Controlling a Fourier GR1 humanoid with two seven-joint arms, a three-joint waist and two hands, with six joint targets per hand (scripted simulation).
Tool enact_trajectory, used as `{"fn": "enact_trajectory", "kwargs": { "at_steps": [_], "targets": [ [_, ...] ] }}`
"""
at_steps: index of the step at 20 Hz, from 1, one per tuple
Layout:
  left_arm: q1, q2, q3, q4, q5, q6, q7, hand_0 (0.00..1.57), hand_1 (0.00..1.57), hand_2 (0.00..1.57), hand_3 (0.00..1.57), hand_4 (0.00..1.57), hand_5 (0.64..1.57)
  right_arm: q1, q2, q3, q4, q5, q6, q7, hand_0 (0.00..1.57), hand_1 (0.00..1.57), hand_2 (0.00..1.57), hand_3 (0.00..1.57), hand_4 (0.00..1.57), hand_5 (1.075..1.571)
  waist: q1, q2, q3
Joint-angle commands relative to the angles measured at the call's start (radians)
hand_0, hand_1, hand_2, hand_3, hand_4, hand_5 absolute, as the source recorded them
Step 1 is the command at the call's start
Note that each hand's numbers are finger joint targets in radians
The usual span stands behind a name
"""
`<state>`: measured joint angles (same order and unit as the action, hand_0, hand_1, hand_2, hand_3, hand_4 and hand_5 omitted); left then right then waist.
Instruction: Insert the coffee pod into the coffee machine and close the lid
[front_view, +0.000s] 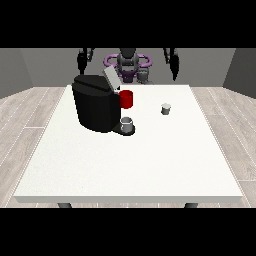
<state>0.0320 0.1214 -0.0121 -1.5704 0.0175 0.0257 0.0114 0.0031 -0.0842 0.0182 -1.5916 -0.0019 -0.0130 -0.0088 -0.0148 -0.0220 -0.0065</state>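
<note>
A large white rectangular table (150, 165) fills most of the front view, with its near edge towards the camera and wide bare surface across the front and right. On the back left part of it stands a bulky black coffee machine (95, 107), its grey lid (111, 78) tilted up and open at the top. A red cylindrical part (126, 99) shows on the machine's right side, and a small grey cup (127, 123) sits on the machine's drip base below it. The small pale grey coffee pod (166, 108) stands upright on the table, well apart to the right of the machine and clear of every edge.

The robot is small behind the far edge. The black hand at the view's left (82, 59) and the black hand at the view's right (173, 62) both hang above and behind the table, touching nothing; whether their fingers are spread or curled cannot be told.

By the look of it, no step has begun: the pod is not yet picked up. The next move likely calls for the hand at the view's right to reach forward and down to the pod, with open room around it.
</note>
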Motion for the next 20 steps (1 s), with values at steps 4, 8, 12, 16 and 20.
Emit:
{"fn": "enact_trajectory", "kwargs": {
  "at_steps": [4,8,12,16,20],
  "targets": [
    [-0.036,0.021,0.04,0.035,0.029,-0.073,-0.126,0.0,0.0,0.0,0.0,0.32,1.571,0.031,-0.01,-0.024,0.041,-0.02,0.036,-0.021,0.0,0.0,0.0,0.0,0.13,1.571,-0.006,0.003,0.0065],
    [-0.072,0.103,0.062,0.076,-0.018,-0.11,-0.212,0.0,0.0,0.0,0.0,0.21,1.571,-0.023,0.066,-0.054,0.01,0.008,-0.102,-0.054,0.0,0.0,0.0,0.0,0.11,1.571,-0.039,0.034,0.0063],
    [-0.17,0.164,0.095,0.122,-0.045,-0.117,-0.106,0.0,0.0,0.0,0.0,0.0,1.571,-0.008,0.047,-0.065,0.019,-0.034,-0.045,-0.087,0.0,0.0,0.0,0.0,0.14,1.571,-0.079,0.048,0.0066],
    [-0.222,0.23,0.159,0.261,-0.009,-0.191,-0.093,0.0,0.0,0.0,0.0,0.0,1.571,0.009,0.057,-0.024,-0.032,-0.009,-0.076,-0.067,0.0,0.0,0.0,0.0,0.17,1.571,-0.111,0.064,0.0063],
    [-0.344,0.249,0.177,0.368,-0.018,-0.201,-0.057,0.0,0.0,0.0,0.0,0.0,1.571,-0.075,0.049,-0.02,-0.052,-0.03,-0.07,-0.029,0.0,0.0,0.0,0.0,0.13,1.571,-0.133,0.117,0.0062]
  ]
}}
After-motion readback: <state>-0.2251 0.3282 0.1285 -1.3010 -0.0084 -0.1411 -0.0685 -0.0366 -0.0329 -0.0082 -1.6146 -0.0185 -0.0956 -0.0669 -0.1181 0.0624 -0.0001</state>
